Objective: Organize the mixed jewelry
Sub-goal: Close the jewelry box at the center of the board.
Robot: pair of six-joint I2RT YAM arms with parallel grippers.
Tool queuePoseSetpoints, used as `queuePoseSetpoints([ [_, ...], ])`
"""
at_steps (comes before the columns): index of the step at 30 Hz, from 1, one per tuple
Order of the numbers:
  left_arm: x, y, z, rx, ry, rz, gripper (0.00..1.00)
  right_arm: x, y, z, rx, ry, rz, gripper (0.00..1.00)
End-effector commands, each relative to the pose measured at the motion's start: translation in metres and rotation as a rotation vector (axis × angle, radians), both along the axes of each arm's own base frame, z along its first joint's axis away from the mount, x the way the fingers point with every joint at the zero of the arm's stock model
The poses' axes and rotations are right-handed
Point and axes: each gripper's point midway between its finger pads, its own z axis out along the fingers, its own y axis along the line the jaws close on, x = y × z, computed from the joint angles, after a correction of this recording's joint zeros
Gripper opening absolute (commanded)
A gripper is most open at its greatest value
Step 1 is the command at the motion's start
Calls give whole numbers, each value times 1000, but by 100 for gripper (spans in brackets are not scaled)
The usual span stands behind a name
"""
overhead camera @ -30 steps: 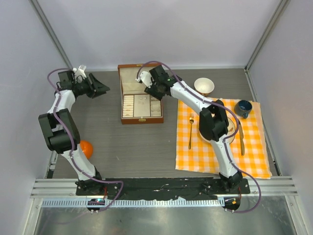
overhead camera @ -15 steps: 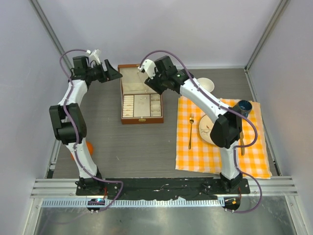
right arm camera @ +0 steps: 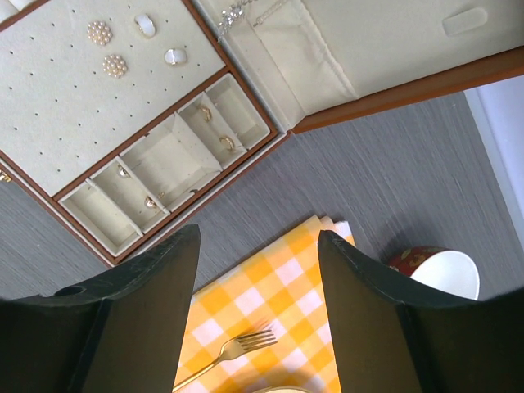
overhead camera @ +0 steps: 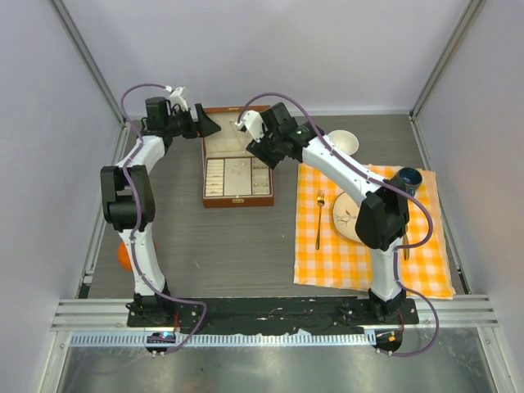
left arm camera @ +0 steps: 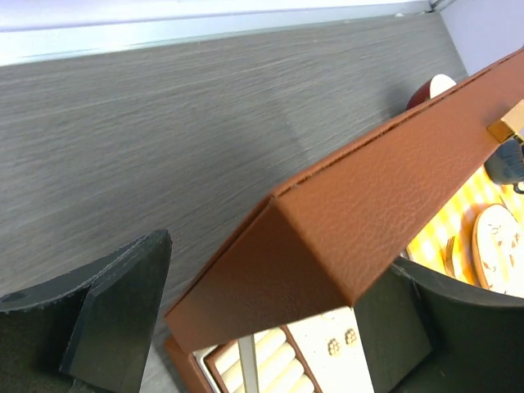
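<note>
Left gripper [overhead camera: 210, 124] is sitting at the back-left corner of the brown box [overhead camera: 237, 199], jaws standing wide apart. On its wrist view the raised lid [left arm camera: 360, 205] is passing between the two fingers [left arm camera: 123, 303]. I am seeing a clear strip of table [left arm camera: 164, 106] between the nearer finger and the lid. I cannot tell whether the other finger is touching it.

Right gripper [right arm camera: 258, 246] is hanging over the box's right edge, jaws apart with nothing between them. Under it the checked cloth [right arm camera: 270, 286] and gold fork [right arm camera: 237, 348] are showing, with a white bowl [right arm camera: 438, 274] off to the side.

Jewelry is lying inside the box:
- pearl-cluster studs [right arm camera: 100, 33] and small pale studs [right arm camera: 174, 56] are resting on the perforated pad
- rings [right arm camera: 227, 143] are sitting in the small compartments beside it
- thin chain [right arm camera: 237, 12] is lying across the lid's cream lining
</note>
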Motion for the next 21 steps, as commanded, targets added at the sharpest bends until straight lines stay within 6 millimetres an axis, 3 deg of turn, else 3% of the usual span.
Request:
queuePoseSetpoints([
  [1, 9, -11, 42, -79, -158, -94, 90, -7, -4, 35, 65, -44, -24, 66],
  [7, -27, -33, 68, -197, -214, -262, 90, -9, -13, 40, 49, -54, -47, 65],
  [13, -60, -38, 57, -209, -169, -333, 89, -9, -20, 51, 48, -74, -72, 65],
  [19, -102, -37, 43, -156, -136, -351, 89, -15, -29, 63, 53, -83, -92, 66],
  [20, -113, -36, 29, -154, -69, -343, 89, -16, -30, 68, 57, -90, -95, 66],
  [21, -119, -33, 33, -107, -108, -347, 89, -18, -31, 70, 61, -89, -96, 66],
])
